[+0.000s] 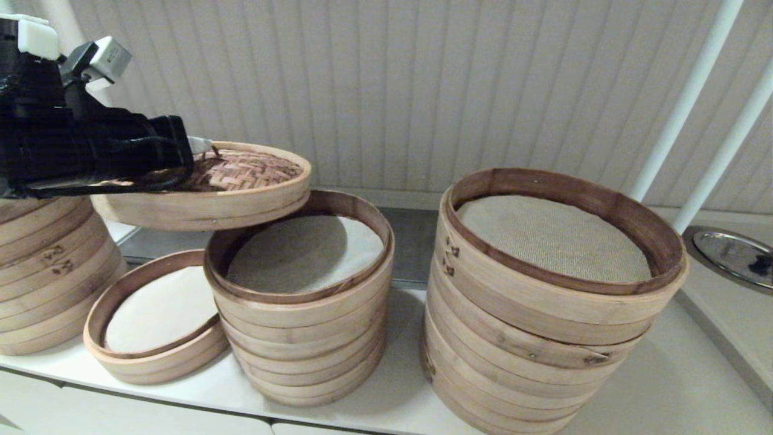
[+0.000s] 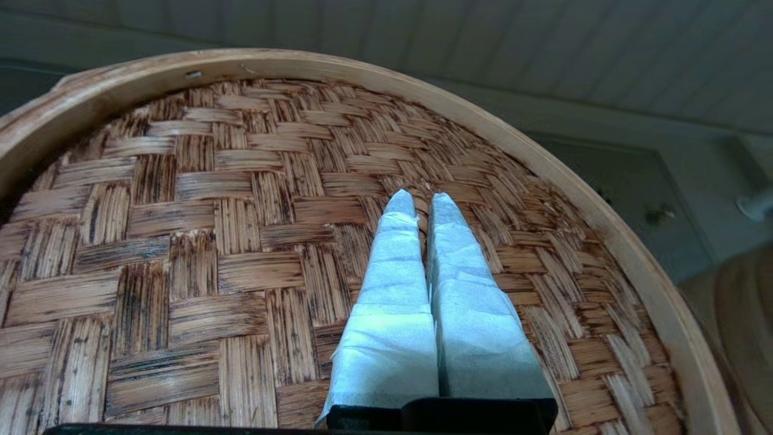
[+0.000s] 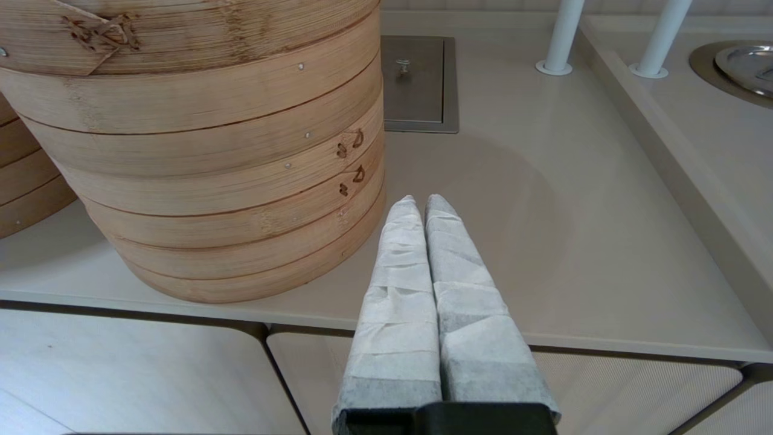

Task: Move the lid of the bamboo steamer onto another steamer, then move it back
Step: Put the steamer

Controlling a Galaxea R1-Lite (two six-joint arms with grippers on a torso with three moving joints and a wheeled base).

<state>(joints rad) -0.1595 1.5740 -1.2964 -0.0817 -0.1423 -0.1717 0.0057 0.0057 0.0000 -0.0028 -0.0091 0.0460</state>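
The bamboo steamer lid (image 1: pixel 247 175), reddish-brown herringbone weave with a pale rim band, hangs in the air, slightly tilted. It overlaps the back left rim of the tall tiered stack (image 1: pixel 302 338) and sits higher than the shallow steamer ring (image 1: pixel 163 361) with its white liner. My left gripper (image 1: pixel 202 145) reaches over the lid (image 2: pixel 181 241) from the left, its wrapped fingers shut on the small centre loop handle (image 2: pixel 423 212). My right gripper (image 3: pixel 423 202) is shut with nothing in it, low by the counter's front edge beside the wide stack (image 3: pixel 211 181); it is out of the head view.
The wide stack (image 1: pixel 531 326) with a beige cloth liner stands at the right. Another tiered stack (image 1: pixel 42 272) stands at far left under my left arm. A metal hatch (image 3: pixel 420 84), two white poles (image 3: pixel 558 36) and a round metal dish (image 1: pixel 734 254) lie toward the back right.
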